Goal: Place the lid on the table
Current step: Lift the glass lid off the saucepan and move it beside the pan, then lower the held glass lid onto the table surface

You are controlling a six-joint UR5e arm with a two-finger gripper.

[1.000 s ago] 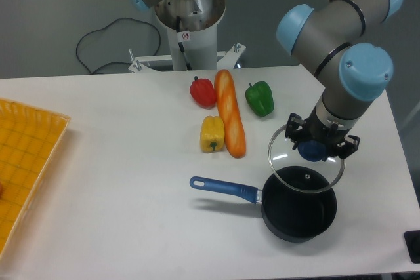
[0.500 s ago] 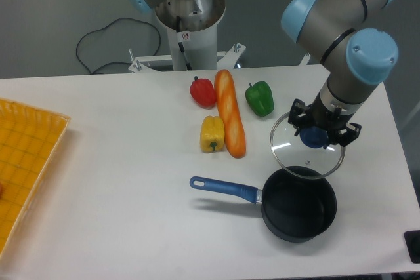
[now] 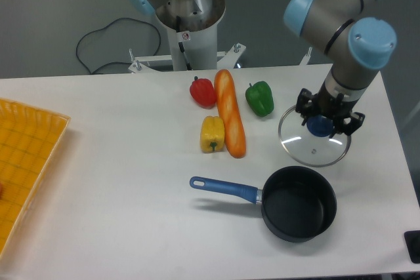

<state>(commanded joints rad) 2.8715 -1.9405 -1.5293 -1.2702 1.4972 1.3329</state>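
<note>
The lid [image 3: 314,142] hangs from its blue knob [image 3: 319,126] over the right part of the table [image 3: 118,168], toward the far right corner, clear of the pot [image 3: 298,212], which stands open nearer the front edge with its blue handle [image 3: 223,189] pointing left. The glass disc appears roughly level; how high it is over the tabletop, and whether its rim already touches the surface, cannot be told from this view. The gripper [image 3: 326,117] is clenched on the knob, its fingers on either side of it, with the arm's wrist directly above. The step in hand is judged to be the lowering of the lid onto a bare patch of table. The next move calls for carrying the lid farther right and back while lowering it until the rim rests flat, then release of the knob and a vertical retreat, so that the lid is not dragged or tipped. The landing patch lies behind the pot, well to the right of the green pepper [image 3: 260,98]. Farther left, toward the middle of the far edge, lie a baguette [image 3: 230,113], a red pepper [image 3: 203,92] and a yellow pepper [image 3: 212,134]. A yellow tray [image 3: 26,162] occupies the left edge, well apart from the work.
</note>
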